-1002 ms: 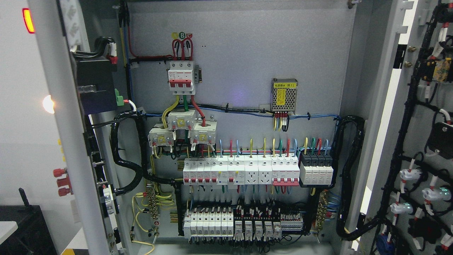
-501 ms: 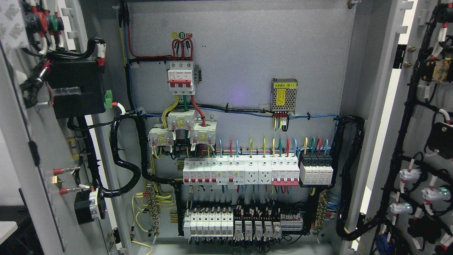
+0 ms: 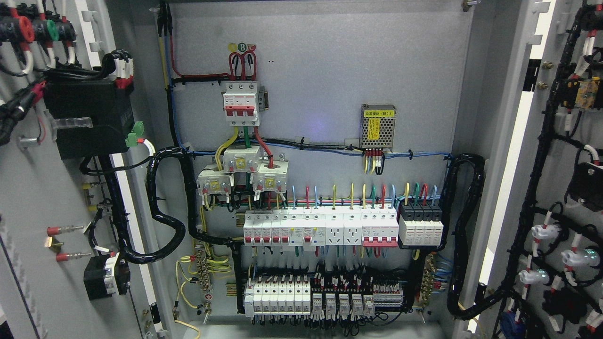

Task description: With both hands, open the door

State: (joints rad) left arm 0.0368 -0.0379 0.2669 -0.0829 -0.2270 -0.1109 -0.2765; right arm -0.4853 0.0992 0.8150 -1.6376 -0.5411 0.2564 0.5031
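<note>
Nearly the whole frame is taken up by the inside of an electrical cabinet, so the room is almost wholly hidden. The rear wall is a flat grey back panel (image 3: 330,70), evenly lit, with a faint violet glow (image 3: 318,127) at centre frame. A narrow strip of bright white light (image 3: 505,188) runs diagonally at the right of the frame, between the cabinet frame and the open right door (image 3: 560,169). A pale grey bottom ledge (image 3: 306,331) shows along the lower edge. The far lower left corner is dark; what lies there cannot be determined.
</note>
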